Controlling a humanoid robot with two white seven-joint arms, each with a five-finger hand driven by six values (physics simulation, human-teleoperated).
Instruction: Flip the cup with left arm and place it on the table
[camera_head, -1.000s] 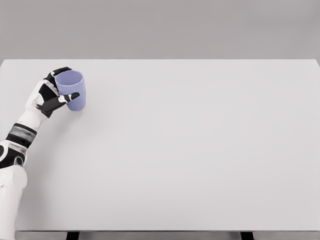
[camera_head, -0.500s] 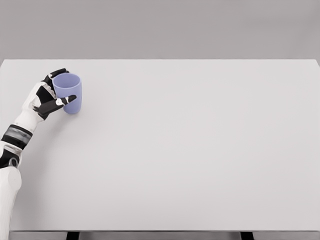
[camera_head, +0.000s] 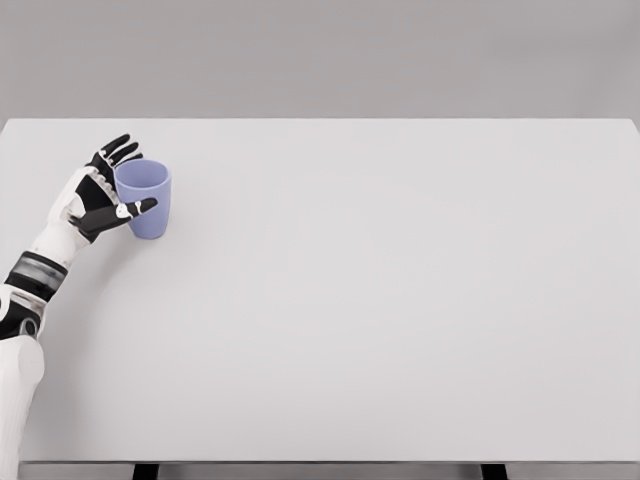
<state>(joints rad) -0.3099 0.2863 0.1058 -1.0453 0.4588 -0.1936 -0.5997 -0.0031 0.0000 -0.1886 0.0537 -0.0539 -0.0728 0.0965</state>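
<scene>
1. Compared with half a second ago, the fingers (camera_head: 118, 150) of the left hand (camera_head: 95, 192) have spread apart, and they do not wrap the cup (camera_head: 146, 200) any more.
2. Also the cup has shifted a little to the right and toward the front edge of the table (camera_head: 380, 300); before, it was tight inside the hand.
3. At this moment the cup stands upright on the table, with its open mouth facing up, so the inside of it is visible.
4. It is a light purple cup without a handle, and it stands near the left edge of the table, in the far half, closer to the far left corner than to the front one.
5. Now the left hand is open and holds nothing: the upper fingers point up and to the right behind the rim, and the thumb (camera_head: 135, 209) reaches across the front of the cup wall.
6. Whether the thumb tip touches the cup or only passes in front of it, I cannot tell from this view.
7. From the lower left corner of the picture comes the white left arm (camera_head: 22, 330), and it lies over the left edge of the table.
8. Under the front edge, two dark table legs (camera_head: 146, 471) are partly visible.
</scene>
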